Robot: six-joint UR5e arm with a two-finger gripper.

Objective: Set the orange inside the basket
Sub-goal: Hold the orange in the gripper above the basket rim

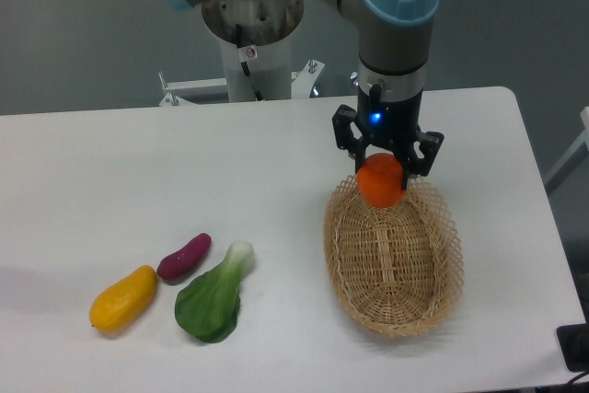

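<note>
My fingers clamp the one orange over the basket's twelve o'clock rim.

The orange is round, smooth and bright, pinched on both sides and hanging above the lacy open weave at the far end of the single oval wicker basket; I cannot tell whether it touches the rim. The basket lies toward the three o'clock side of the white desk, its near end close to the six o'clock edge. Bare desk stretches wide toward nine and eleven o'clock. At about eight o'clock three items cluster: one yellow-orange mango, one small purple piece, one green leafy vegetable with a white stalk.
</note>
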